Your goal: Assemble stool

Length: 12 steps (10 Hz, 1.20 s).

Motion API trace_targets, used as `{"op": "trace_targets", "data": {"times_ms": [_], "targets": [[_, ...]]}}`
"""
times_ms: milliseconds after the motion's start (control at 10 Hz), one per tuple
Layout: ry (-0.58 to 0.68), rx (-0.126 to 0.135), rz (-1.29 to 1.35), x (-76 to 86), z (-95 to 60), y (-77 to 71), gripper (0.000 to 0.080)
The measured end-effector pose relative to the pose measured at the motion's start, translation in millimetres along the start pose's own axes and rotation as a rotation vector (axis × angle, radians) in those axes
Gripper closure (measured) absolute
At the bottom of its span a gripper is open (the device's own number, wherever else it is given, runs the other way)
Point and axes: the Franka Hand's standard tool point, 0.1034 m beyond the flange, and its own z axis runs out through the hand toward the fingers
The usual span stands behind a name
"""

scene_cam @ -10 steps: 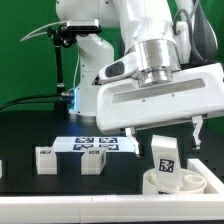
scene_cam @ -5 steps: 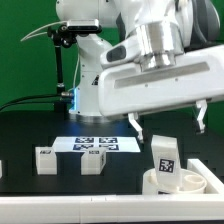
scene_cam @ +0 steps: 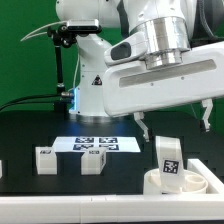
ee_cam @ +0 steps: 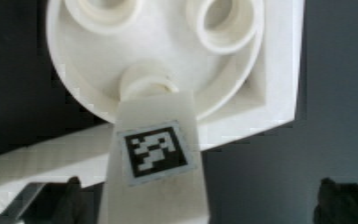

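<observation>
Though untouched, leg (scene_cam: pixel 168 160) beneath spread jaws

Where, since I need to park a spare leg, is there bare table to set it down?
Bare table lies between the loose legs and the seat, and along the white rail. It is crowded at the exterior view's right: the upright leg stands in the seat under the open gripper.

No words or numbers are legible; only black-and-white square tags (ee_cam: pixel 158 150) mark the upright leg (scene_cam: pixel 167 160) and the marker board (scene_cam: pixel 100 143).
</observation>
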Motion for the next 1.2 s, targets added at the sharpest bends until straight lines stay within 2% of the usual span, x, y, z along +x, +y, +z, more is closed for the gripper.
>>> {"op": "trace_targets", "data": {"times_ms": [100, 200, 400, 500, 600, 800, 1100, 1200], "targets": [[-0.145, 0.000, -0.099, -4.8, -3.2, 13.5, 0.0150], [-0.256, 0.006, -0.185, 3.0, -8.3, 19.4, 0.0150], [-0.433, 0.011, -0.269, 9.7, -3.3, 5.9, 0.0150], [-0.434, 0.008, -0.238, 13.9, -0.7, -0.9, 0.0150], [-0.470, 0.010, -0.237, 8.3, -1.6, -0.9, 0.0150], [-0.464, 0.009, -0.236, 9.6, -0.9, -0.4, 0.0150], [-0.450, 0.043, -0.460, 21.1, -2.4, -1.2, 0.0150], [-0.449, 0.044, -0.566, 22.9, -0.3, -8.5, 0.0150]]}}
